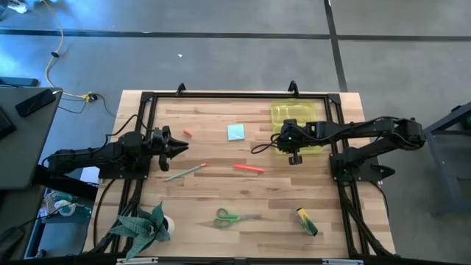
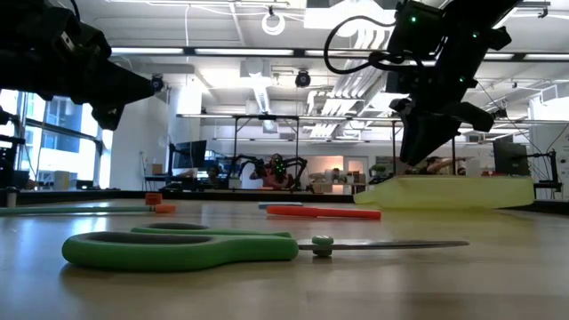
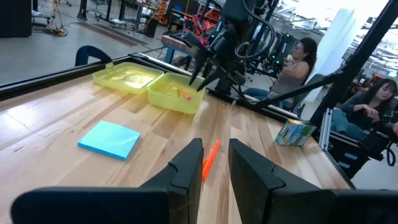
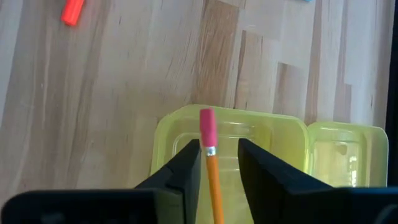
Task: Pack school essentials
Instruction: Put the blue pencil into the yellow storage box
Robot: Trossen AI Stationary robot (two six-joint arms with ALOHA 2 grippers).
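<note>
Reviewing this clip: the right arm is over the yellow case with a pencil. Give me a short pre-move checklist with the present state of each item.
1. Right gripper is above the open yellow case: ok.
2. Pencil sits in the case below the right gripper's fingers, eraser end toward the rim: ok.
3. Pencil is fully released: ok; the fingers are open above it.
4. Case is open, both halves facing up: ok.
5. Left gripper waits at the table's left side, away from the case: ok.
6. Items left to pack: not ok; scissors, red-orange marker and blue note pad lie on the table.
</note>
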